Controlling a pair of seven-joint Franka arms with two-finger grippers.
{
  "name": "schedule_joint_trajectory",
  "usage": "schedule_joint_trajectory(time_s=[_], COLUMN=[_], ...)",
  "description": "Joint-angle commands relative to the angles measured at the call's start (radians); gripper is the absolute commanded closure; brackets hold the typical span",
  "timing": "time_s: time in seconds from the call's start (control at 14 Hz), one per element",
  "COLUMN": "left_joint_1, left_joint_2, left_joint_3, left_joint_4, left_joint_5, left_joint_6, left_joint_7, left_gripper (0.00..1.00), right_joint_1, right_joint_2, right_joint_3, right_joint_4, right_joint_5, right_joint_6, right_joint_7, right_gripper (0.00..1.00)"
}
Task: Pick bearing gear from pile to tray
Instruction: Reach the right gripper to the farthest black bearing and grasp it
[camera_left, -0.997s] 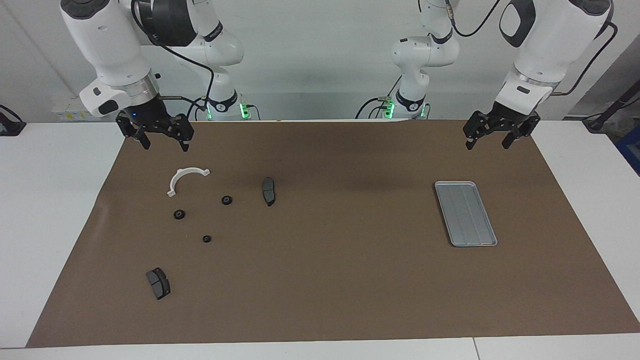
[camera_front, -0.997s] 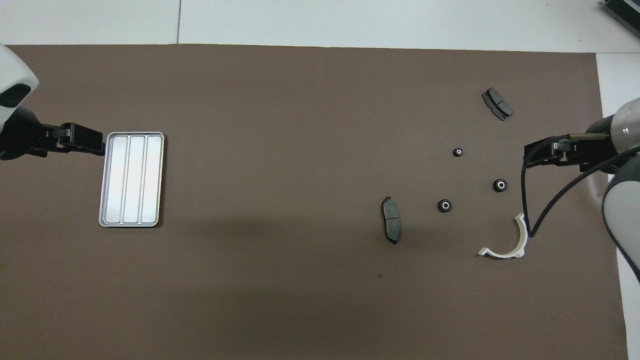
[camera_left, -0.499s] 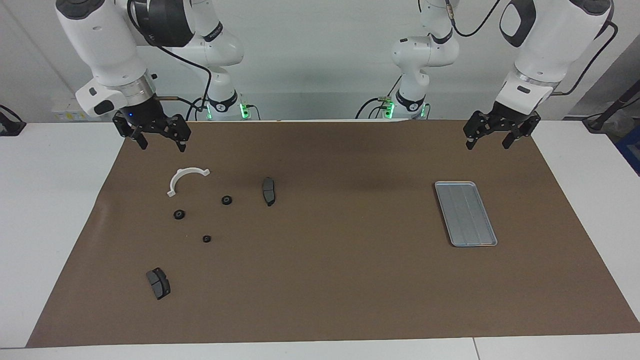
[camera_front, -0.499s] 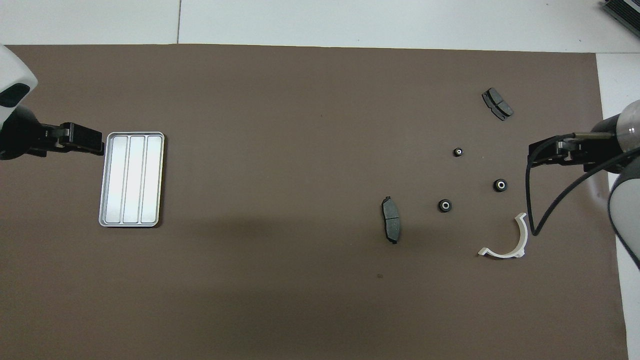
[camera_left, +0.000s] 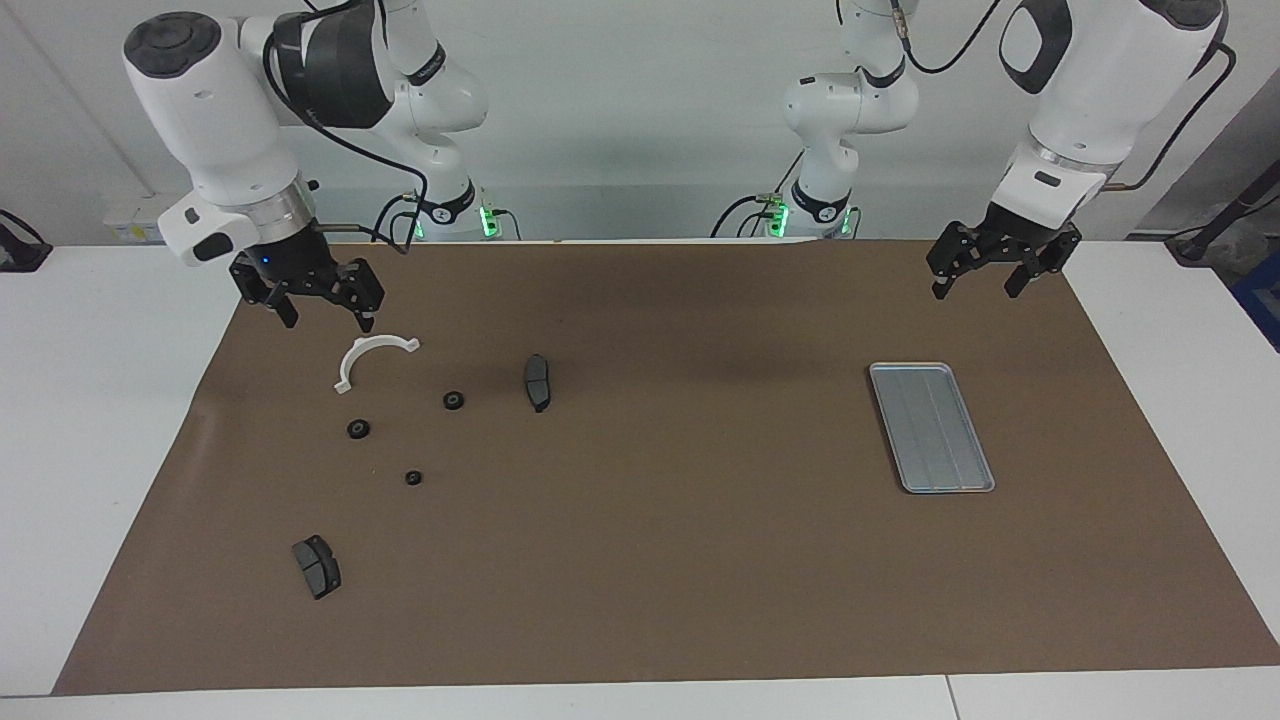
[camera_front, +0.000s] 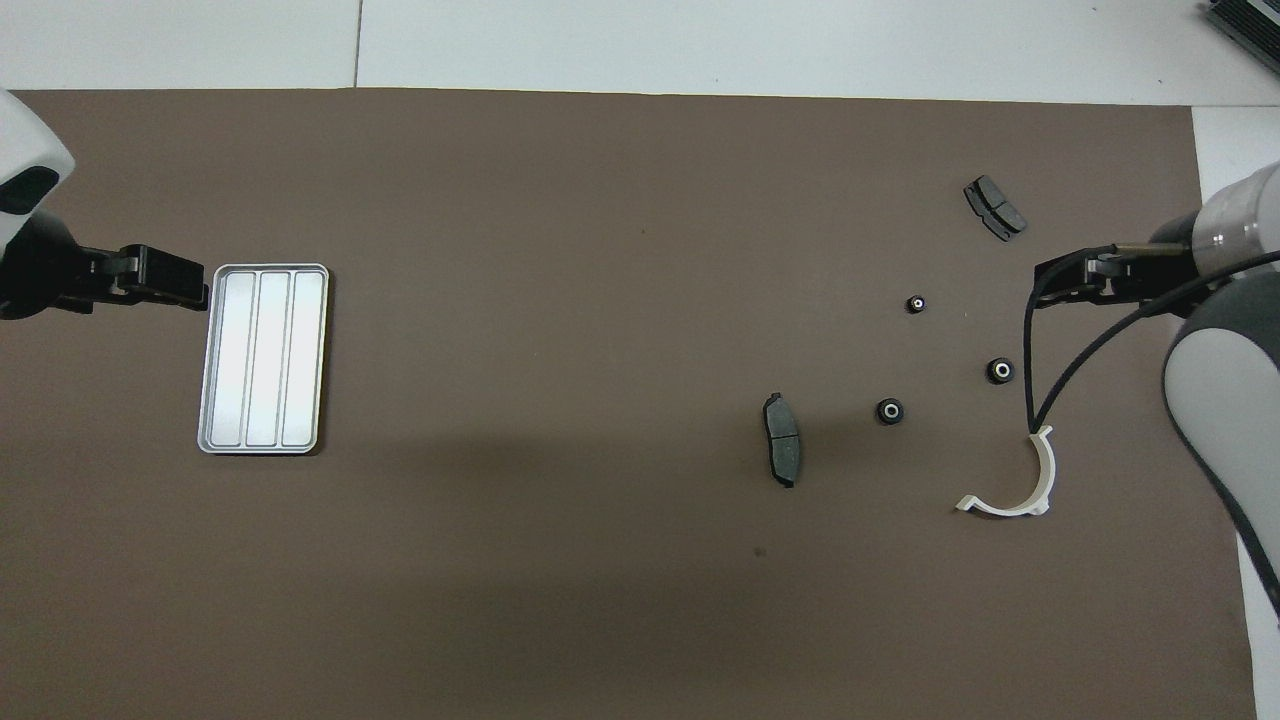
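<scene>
Trouble from here is most likely a wrong pick. Three small black gears lie loose on the worktop (camera_left: 700, 600) at the right arm's end: one (camera_left: 453, 400) nearest the robots, one (camera_left: 358, 429) a little farther out, and the smallest (camera_left: 414, 478) farther still. Mixed among them are a white curved bracket (camera_left: 372, 355) and two dark brake pads, one (camera_left: 537, 382) beside the gears toward the table's middle, the other (camera_left: 316, 566) farthest from the robots.

The right pincer (camera_left: 318, 312) hangs in the air with its fingers spread and nothing between them, over the worktop by the gears, farther from the robots than the bracket. If it drops from about there, I judge it could clip one gear and knock it into another, scattering the group. The gears are small, round and low, so fingers closing slightly off centre could squeeze one out sideways or send it rolling.

The tray (camera_left: 931, 426) sits well apart, at the left arm's end, with nothing in it. That makes a long carry or a handover, and a weak grip could drop the gear on the way; its low rim might also let a released gear roll off.

The left pincer (camera_left: 985, 280) waits open and empty above the worktop near the tray.
</scene>
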Motion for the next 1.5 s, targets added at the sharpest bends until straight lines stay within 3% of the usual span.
schedule_joint_trajectory(time_s=[0.0,0.43,0.85,1.0,1.21,1.42], left_joint_1=[0.0,0.002,0.013,0.011,0.014,0.009], left_joint_2=[0.003,0.005,0.03,0.028,0.031,0.048], left_joint_3=[0.002,0.001,0.004,0.004,0.004,0.004], left_joint_4=[0.012,0.01,0.009,0.003,-0.011,-0.031], left_joint_5=[0.007,0.006,0.006,0.006,0.002,0.002], left_joint_6=[-0.002,0.0,-0.008,-0.02,-0.037,-0.036], left_joint_7=[0.012,0.012,0.012,0.012,0.007,0.011], left_gripper=[0.0,0.0,0.0,0.0,0.0,0.0], right_joint_1=[-0.017,-0.016,-0.003,0.004,0.006,0.038], right_joint_2=[0.08,0.261,0.362,0.378,0.379,0.378], right_joint_3=[0.008,0.008,0.008,0.008,0.01,0.01], right_joint_4=[-0.019,-0.034,-0.071,-0.118,-0.168,-0.177], right_joint_5=[0.004,0.002,0.002,0.002,0.002,0.002], right_joint_6=[0.102,0.335,0.474,0.536,0.59,0.584], right_joint_7=[0.006,0.009,0.015,0.017,0.017,0.018], right_gripper=[0.0,0.0,0.0,0.06,0.23,0.52])
